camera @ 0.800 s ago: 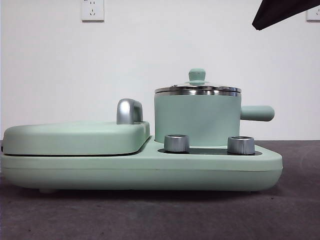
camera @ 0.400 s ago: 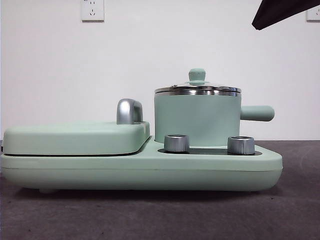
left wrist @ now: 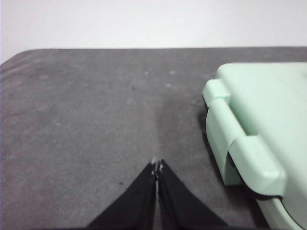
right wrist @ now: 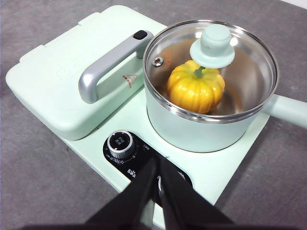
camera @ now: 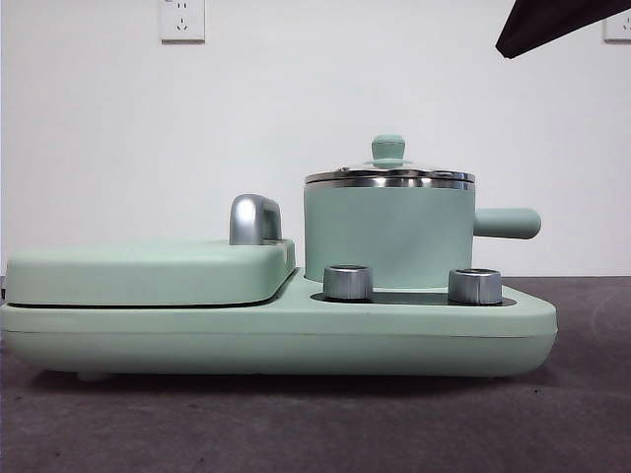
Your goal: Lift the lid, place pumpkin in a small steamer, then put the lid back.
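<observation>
Apparently done: pumpkin point(right wrist: 195, 90) sits inside the small steamer point(camera: 389, 235), lid point(right wrist: 211, 67) seated on its rim, so nothing needs holding. Right gripper point(right wrist: 158, 165) hangs above the near dials, jaws pressed together, empty. Left gripper point(left wrist: 157, 167), also closed, waits over bare table point(left wrist: 96, 120) beside the appliance.

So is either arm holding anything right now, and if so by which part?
Nothing is held. The left gripper and right gripper both have shut, empty jaws. The lid sits on the small steamer, its knob untouched, the pumpkin inside.
</observation>
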`<state>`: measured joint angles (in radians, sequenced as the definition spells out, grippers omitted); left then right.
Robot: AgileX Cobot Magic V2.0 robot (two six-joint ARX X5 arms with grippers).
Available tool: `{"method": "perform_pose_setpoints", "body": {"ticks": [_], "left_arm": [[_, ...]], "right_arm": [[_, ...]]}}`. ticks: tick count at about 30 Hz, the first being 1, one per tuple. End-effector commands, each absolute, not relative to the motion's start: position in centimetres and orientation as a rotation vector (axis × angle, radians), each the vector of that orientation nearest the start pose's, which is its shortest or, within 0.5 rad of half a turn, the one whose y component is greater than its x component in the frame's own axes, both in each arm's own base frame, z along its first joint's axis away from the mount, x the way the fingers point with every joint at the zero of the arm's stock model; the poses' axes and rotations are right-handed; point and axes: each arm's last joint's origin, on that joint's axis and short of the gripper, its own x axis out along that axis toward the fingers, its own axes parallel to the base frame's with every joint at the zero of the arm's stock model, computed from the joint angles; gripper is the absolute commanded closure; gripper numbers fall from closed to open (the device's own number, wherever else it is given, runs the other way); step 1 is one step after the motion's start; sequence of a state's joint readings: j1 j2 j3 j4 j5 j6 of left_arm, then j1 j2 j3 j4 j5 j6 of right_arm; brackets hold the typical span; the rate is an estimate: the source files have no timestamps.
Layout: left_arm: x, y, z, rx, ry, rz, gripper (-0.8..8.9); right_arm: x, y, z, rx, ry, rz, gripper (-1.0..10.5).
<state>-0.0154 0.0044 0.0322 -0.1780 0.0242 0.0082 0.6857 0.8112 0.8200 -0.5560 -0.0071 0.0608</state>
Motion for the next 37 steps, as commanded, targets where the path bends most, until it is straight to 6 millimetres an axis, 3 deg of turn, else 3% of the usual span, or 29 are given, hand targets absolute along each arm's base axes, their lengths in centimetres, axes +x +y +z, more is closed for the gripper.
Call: {"method": "perform_pose_setpoints", "body": {"ticks": [1,11,15,21,25,31,37], "left_arm": [[9.6,-0.2,15.2,0.013,0.152,-0.038,8.07],[9.6,-0.2,15.2,0.013,0.151,-0.038,8.07],[9.6,-0.2,15.2,0.013,0.151,-0.038,8.07],[9.6,-0.2,15.2,0.013,0.151,-0.038,8.07],[9.6,-0.2,15.2,0.013,0.151,-0.038,8.07],[9.6,-0.2,15.2,0.013,0.151,-0.038,8.07],[9.6,-0.2,15.2,0.013,0.151,-0.038,8.07]], "right_arm": [[12.8,10.7,30.9,-0.113,0.539,0.663,9.3],[12.8,10.6,30.9,-0.118,0.536,0.660,9.3],[13.0,9.6,30.5,-0.258,0.441,0.594,9.3],[11.7,4.2,24.0,-0.111,0.249,0.311,9.3],[10.0,1.8,20.6,-0.078,0.132,0.129,9.3],[9.2,0.8,17.6,-0.039,0.067,0.055,9.3],[9.7,0.8,15.9,-0.029,0.081,0.049,9.3]]}}
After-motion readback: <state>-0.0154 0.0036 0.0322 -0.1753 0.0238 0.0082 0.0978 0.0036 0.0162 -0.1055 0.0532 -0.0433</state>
